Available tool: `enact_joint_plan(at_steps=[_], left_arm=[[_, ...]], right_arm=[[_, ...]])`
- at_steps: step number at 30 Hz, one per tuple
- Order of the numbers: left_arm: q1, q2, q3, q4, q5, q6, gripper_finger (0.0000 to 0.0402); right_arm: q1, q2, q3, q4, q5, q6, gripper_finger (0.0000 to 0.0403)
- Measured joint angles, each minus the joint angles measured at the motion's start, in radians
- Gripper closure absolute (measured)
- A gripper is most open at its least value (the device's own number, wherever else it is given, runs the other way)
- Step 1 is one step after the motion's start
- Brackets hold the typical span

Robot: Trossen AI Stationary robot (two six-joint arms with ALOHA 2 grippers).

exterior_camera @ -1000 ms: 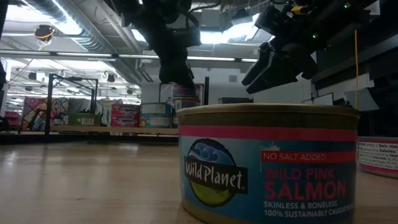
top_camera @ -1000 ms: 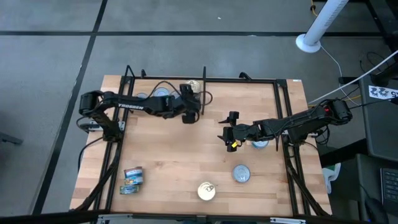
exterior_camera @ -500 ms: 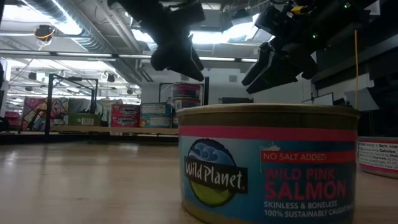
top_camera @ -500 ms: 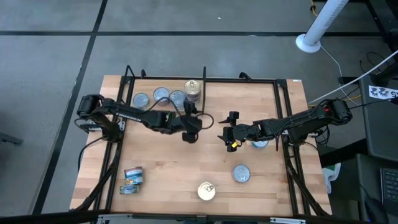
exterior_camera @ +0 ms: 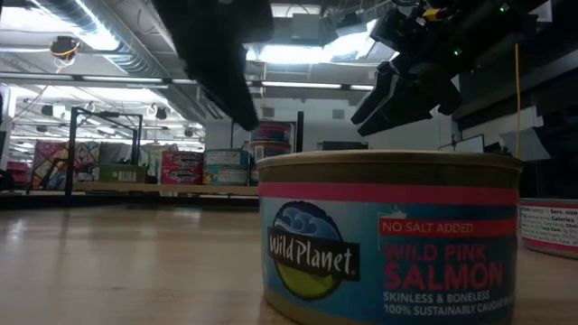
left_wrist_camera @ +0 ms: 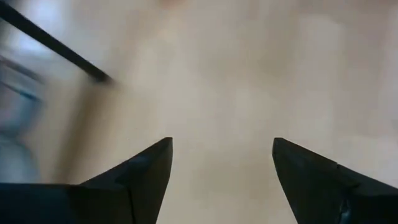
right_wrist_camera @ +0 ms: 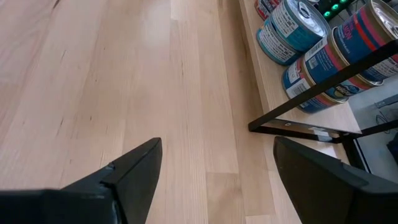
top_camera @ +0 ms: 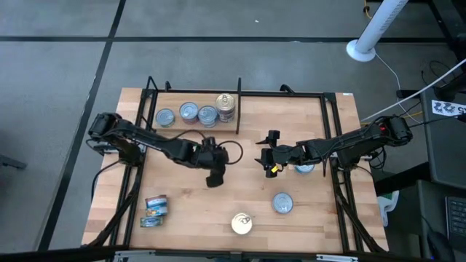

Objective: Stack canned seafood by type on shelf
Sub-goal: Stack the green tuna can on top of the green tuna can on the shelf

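Left gripper [top_camera: 213, 177] empty, jaws apart mid-board | four tins [top_camera: 198, 112] shelved | five tins [top_camera: 242, 223] left

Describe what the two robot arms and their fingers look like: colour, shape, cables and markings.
Both arms are black, slim and jointed. The left arm trails a thin black cable; the right arm has a yellow piece beside the right gripper. Each wrist view shows two dark, wedge-shaped, tapering fingers.

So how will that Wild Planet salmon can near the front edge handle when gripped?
The salmon can looks rigid metal, so it likely won't crush. Squat and upright on the shelf, it should resist tipping. Its paper label may be somewhat slick.
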State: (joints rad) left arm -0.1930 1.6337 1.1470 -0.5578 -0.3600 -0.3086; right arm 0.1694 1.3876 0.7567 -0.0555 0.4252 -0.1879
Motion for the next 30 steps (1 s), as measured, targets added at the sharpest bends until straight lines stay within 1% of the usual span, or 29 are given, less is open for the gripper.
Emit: enact_joint_plan(at_steps=[6, 9, 13, 17, 18, 21, 24, 27, 30], left_arm=[[-0.059, 0.0, 0.117, -0.226, 0.298, -0.203, 0.013], [-0.094, 0.0, 0.185, -0.309, 0.411, -0.319, 0.013], [-0.146, 0.0, 0.251, -0.399, 0.54, -0.567, 0.013], [-0.227, 0.0, 0.264, -0.472, 0.689, -0.762, 0.013], [-0.252, 0.0, 0.264, -0.494, 0.707, -0.793, 0.013], [-0.331, 0.001, 0.264, -0.565, 0.716, -0.837, 0.013], [-0.409, 0.002, 0.264, -0.614, 0.719, -0.848, 0.013], [-0.489, 0.002, 0.264, -0.625, 0.727, -0.85, 0.013], [-0.567, 0.002, 0.264, -0.64, 0.727, -0.9, 0.013]], right_arm=[[0.0, 0.0, 0.0, 0.0, 0.0, 0.0, 0.0095], [0.0, 0.0, 0.0, 0.0, 0.0, 0.0, 0.0095], [0.0, 0.0, 0.0, 0.0, 0.0, 0.0, 0.0095], [0.0, 0.0, 0.0, 0.0, 0.0, 0.0, 0.0095], [0.0, 0.0, 0.0, 0.0, 0.0, 0.0, 0.0095], [0.0, 0.0, 0.0, 0.0, 0.0, 0.0, 0.0095], [0.0, 0.0, 0.0, 0.0, 0.0, 0.0, 0.0095], [0.0, 0.0, 0.0, 0.0, 0.0, 0.0, 0.0095], [0.0, 0.0, 0.0, 0.0, 0.0, 0.0, 0.0095]])
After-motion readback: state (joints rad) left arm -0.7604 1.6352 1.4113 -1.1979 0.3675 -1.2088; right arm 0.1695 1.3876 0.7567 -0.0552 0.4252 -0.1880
